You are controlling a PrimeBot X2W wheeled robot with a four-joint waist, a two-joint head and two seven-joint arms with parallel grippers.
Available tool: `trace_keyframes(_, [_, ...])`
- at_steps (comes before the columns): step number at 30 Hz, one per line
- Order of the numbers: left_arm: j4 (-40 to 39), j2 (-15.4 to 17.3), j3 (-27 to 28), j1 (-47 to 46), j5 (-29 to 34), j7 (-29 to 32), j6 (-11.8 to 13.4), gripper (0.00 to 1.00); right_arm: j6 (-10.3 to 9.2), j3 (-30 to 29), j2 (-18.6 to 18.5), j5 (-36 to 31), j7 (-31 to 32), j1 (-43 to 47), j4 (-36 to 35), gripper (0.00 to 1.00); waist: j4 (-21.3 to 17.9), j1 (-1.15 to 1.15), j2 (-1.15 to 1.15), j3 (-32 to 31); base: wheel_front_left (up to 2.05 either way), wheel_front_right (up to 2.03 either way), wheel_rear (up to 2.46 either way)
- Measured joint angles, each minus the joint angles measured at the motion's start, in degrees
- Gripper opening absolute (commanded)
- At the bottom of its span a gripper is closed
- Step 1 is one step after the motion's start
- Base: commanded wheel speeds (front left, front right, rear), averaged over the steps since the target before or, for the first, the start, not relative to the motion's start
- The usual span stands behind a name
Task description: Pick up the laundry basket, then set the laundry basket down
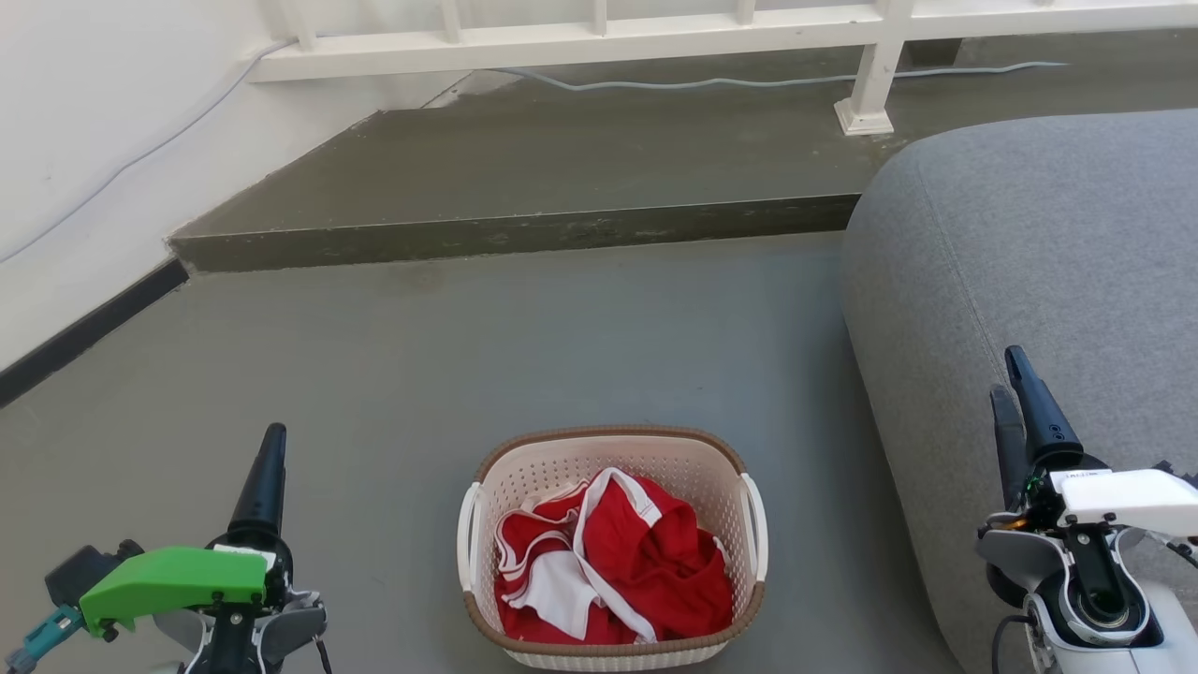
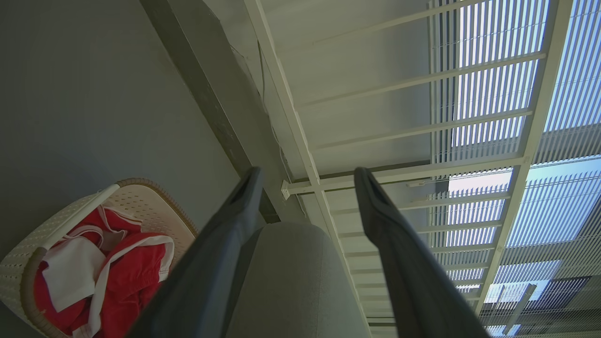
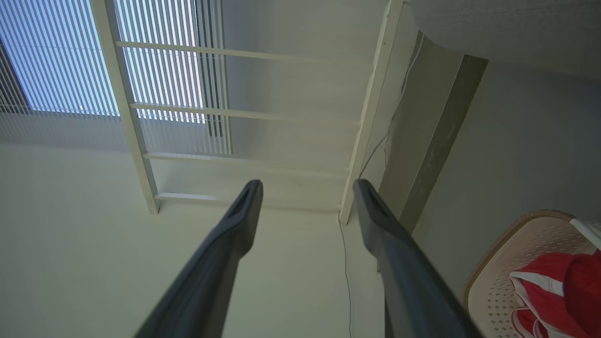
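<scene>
1. Grey concrete floor [image 1: 468, 356]; grey fabric sofa [image 1: 1029, 234] at three o'clock.
2. Cream perforated plastic laundry basket [image 1: 580, 468], brown-rimmed, at six o'clock, holding red clothes [image 1: 646, 562].
3. My left claw [image 2: 307, 176] and right claw [image 3: 306, 185] gape.

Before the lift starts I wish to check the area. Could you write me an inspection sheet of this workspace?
Surface: grey floor, raised step behind.
Job's things: laundry basket upright on floor, holding red-and-white clothes.
Clutter: nothing seen.
End effectors: left end effector open; right end effector open; both apart from basket.
Cables: grey cable along the step, under white railing.
Surroundings: grey sofa right of basket; white wall left.
</scene>
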Motion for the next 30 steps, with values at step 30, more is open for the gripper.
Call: trace_keyframes(30, [-3.89,1.76,-5.26,-0.31,32.29,-5.89,1.4,1.0,0.05,10.88,-7.26,-22.02,-7.01,-1.43,-1.47,1.0,-0.95,0.0,0.0,0.06,0.0,0.0,0.0])
